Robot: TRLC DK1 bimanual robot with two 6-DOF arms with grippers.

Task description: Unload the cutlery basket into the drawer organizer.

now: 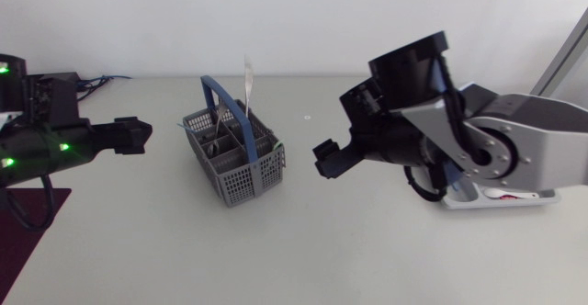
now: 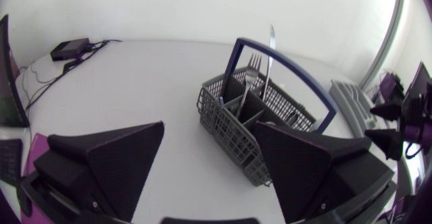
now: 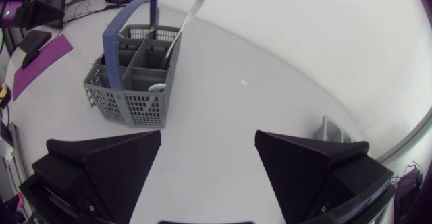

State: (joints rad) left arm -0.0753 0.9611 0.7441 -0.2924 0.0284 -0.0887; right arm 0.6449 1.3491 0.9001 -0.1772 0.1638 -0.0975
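A grey cutlery basket with a blue handle stands mid-table. A knife sticks up out of it, and a fork leans beside it. My left gripper hangs open to the left of the basket, apart from it and holding nothing. In the left wrist view the basket lies ahead of the open left gripper, with fork and knife upright. My right gripper is open and bare to the basket's right. The right wrist view has the basket ahead of the right gripper.
A light grey tray, apparently the organizer, lies at the right and is mostly hidden under my right arm; a corner of the tray also shows in the right wrist view. A purple mat covers the table's left front corner. Cables and a small black box sit at the far left.
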